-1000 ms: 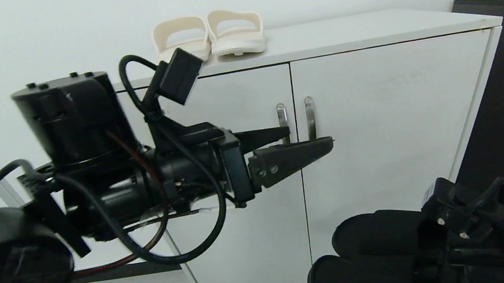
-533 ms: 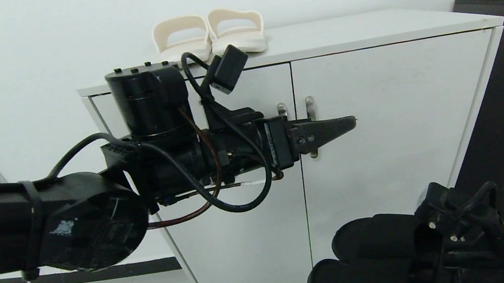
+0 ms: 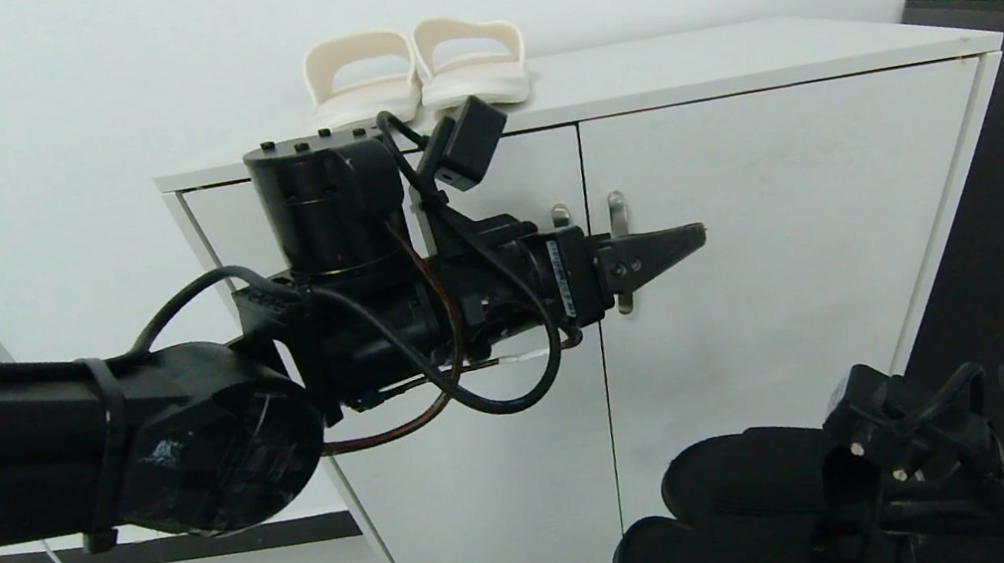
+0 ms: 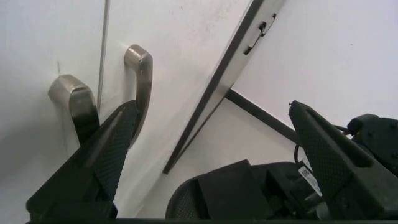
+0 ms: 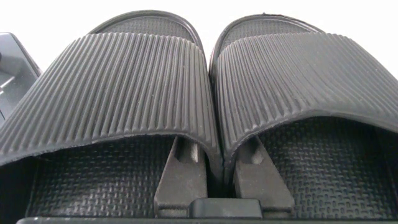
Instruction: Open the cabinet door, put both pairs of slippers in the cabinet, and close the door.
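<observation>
- My left gripper (image 3: pixel 696 237) is level with the two metal handles in the middle of the cabinet (image 3: pixel 730 64) front, its fingers spread apart and holding nothing.
- In the left wrist view one finger (image 4: pixel 115 140) lies right by the right door's handle (image 4: pixel 140 74). I cannot tell whether it touches the handle or has got behind it.
- My right gripper (image 5: pixel 219 163) is clamped on the black slippers (image 3: pixel 736 486). One finger goes under each strap and they pinch the two inner walls together, low in front of the cabinet's right door (image 3: pixel 790 256).
- The cream slippers (image 3: pixel 416 68) sit side by side on the cabinet's top, near its front edge and above the left door (image 3: pixel 494 484).
- Both doors are shut, so I cannot see what the cabinet holds. Neither pair is inside it yet.
- First risk, as I judge it: the handles stand just beside each other, so closing the fingers carelessly could catch both handles, or close on neither.
- Second risk: the right door would swing out toward the black slippers held in front of it. It could knock them, or jam against my right arm.
- Third risk: the pinch holds only the slippers' soft inner walls, so a bump could work one slipper loose.
- Fourth risk: a hard tug on the door could shake the cabinet and shift the cream pair on top.
</observation>
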